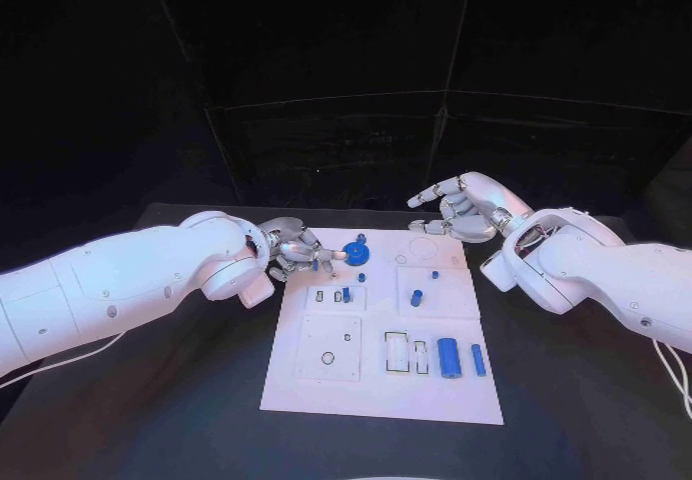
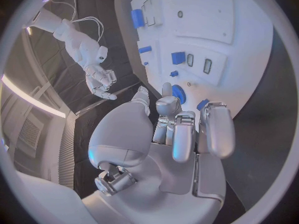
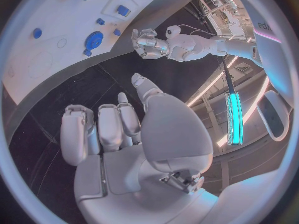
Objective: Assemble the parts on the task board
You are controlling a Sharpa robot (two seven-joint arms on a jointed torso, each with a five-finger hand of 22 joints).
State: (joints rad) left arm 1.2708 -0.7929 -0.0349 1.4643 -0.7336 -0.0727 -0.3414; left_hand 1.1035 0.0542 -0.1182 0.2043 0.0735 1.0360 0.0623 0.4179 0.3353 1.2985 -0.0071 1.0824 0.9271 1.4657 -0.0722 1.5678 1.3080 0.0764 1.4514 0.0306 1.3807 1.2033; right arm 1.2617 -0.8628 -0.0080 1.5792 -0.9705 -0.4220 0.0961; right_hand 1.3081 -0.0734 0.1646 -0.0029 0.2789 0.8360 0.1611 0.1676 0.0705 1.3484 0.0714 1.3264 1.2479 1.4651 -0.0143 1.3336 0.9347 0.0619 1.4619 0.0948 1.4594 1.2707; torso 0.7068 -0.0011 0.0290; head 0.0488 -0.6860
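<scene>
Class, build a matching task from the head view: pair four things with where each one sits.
Things:
1. left hand
2. right hand
3. round blue disc
4. blue cylinder lying on its side

Places:
A. over the table beyond the task board's far right corner
B. near the board's front right
C. at the board's far left edge
D. on the board, beside the left hand's fingers

Pairs: 1-C, 2-A, 3-D, 4-B

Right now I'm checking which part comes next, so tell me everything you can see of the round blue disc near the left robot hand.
The round blue disc is flat, circular and looks like matte plastic, with a small blue piece beside its rim. It lies on the white task board, near the far edge. The left robot hand sits just beside it with fingertips reaching toward it; whether they touch is unclear.
</scene>
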